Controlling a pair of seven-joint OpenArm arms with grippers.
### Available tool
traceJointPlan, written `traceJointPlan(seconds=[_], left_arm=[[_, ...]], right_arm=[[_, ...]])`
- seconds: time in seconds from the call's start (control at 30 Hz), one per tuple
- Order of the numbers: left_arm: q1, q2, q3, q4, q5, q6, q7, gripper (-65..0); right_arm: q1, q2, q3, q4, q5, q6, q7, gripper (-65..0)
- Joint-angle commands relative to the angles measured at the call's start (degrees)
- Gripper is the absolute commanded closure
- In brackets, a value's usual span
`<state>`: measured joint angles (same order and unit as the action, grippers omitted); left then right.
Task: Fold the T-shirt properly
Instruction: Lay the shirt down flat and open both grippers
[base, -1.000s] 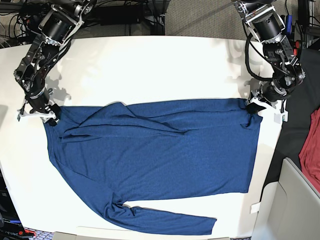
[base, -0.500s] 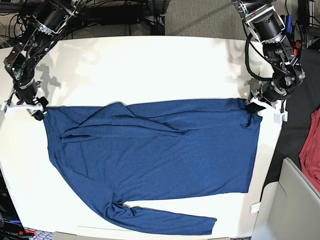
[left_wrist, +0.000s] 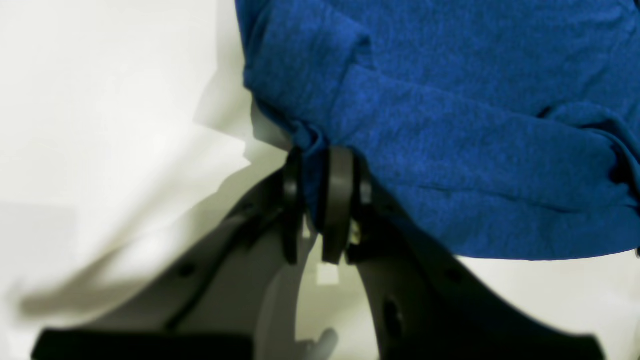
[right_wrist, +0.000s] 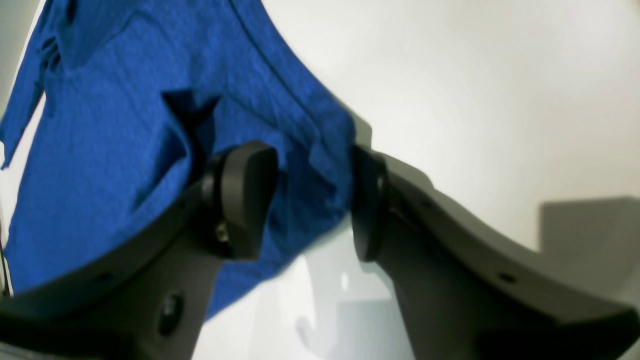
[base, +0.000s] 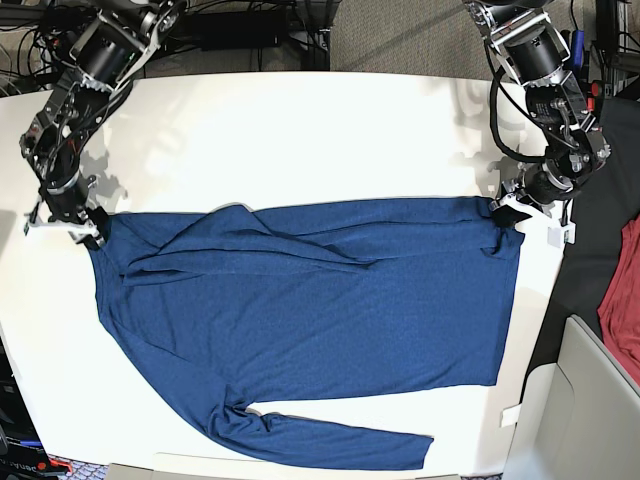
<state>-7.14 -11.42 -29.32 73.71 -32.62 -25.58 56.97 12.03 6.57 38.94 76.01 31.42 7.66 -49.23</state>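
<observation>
The T-shirt, dark blue and long-sleeved, lies spread flat on the white table, one sleeve folded across its upper left and the other trailing along the front edge. At the shirt's upper right corner my left gripper pinches the cloth. The left wrist view shows the left gripper with its jaws nearly together on a fold of the T-shirt. My right gripper sits at the upper left corner. In the right wrist view the right gripper stands open, and a bunched edge of the T-shirt lies loose between the jaws.
A red cloth hangs off the table at the far right. A grey bin stands at the lower right. Cables and dark gear run behind the table. The table's right edge lies just beyond the left gripper.
The right arm swung out left away from the shirt's corner, then came back to it. The left arm and the shirt have not moved.
</observation>
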Motion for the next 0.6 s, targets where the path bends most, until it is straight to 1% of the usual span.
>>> traceJointPlan(seconds=[0.0, 0.1, 0.13, 0.17, 0.23, 0.33, 0.5, 0.57], left_arm=[[-0.38, -0.58, 0.00, 0.53, 0.84, -0.04, 1.54, -5.5], [-0.20, -0.58, 0.00, 0.88, 0.84, -0.04, 1.62, -5.4], [-0.12, -0.58, 0.00, 1.85, 0.84, -0.04, 1.62, -5.3], [0.06, -0.76, 0.00, 2.90, 0.84, -0.04, 1.71, -4.9], [1.82, -0.84, 0.00, 5.54, 0.84, -0.04, 1.80, -3.7], [4.10, -1.37, 0.00, 10.20, 0.84, -0.04, 2.68, -3.6], [6.74, -1.37, 0.00, 13.28, 0.84, -0.04, 3.73, -3.6], [7.80, -1.37, 0.00, 14.16, 0.84, -0.04, 3.73, -3.6]], right_arm=[[1.11, 0.51, -0.12, 0.34, -0.17, 0.12, -0.31, -23.1], [0.93, 0.51, -0.04, 0.52, -0.25, 0.56, -0.31, -6.4], [0.67, 0.51, 0.05, 0.70, 0.01, 0.65, -0.31, -2.1], [0.50, 0.51, 0.05, 0.78, 0.19, 0.65, -0.39, -1.2], [-0.56, 0.86, 0.14, 1.57, 0.27, 0.65, -0.39, -1.8], [-3.28, 0.95, 0.14, 5.88, 1.59, 0.65, -0.39, -1.8], [-8.21, 0.95, 0.23, 11.42, 1.86, 0.65, -0.39, -1.8], [-10.49, 0.95, 1.28, 13.53, 3.00, 0.65, -0.39, -1.7]])
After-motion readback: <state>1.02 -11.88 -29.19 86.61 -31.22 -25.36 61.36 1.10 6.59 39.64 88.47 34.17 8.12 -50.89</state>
